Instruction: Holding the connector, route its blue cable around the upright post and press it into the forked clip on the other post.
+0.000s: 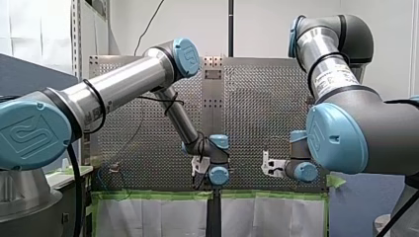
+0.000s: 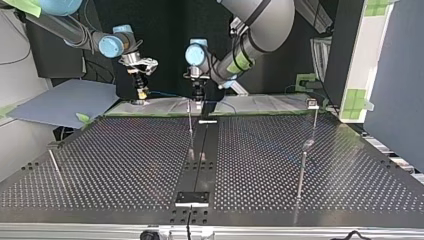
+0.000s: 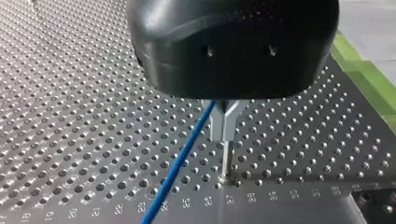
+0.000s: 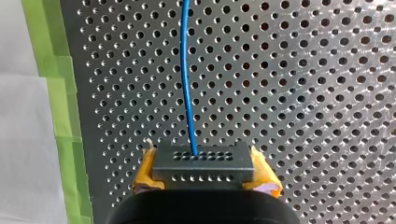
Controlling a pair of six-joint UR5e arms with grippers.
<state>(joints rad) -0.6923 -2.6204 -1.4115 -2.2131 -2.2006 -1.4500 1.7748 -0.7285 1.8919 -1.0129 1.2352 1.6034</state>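
connector [image 4: 204, 158] in my right gripper [image 4: 204, 173], over the table [image 2: 125, 165] near its far edge, top view's left | cable [image 4: 187, 84] runs from connector across the table, passing just beside post [image 3: 226, 161] | post near far edge, mid-width, under my left gripper [image 2: 198, 94] | second post [image 2: 314, 122] toward right edge in top view

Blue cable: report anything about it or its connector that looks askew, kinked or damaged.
Nothing stands out. The connector sits square between the right gripper's yellow pads, and the blue cable leaves it in a smooth line, unkinked. In the left wrist view it runs straight past the post, its sheath intact.
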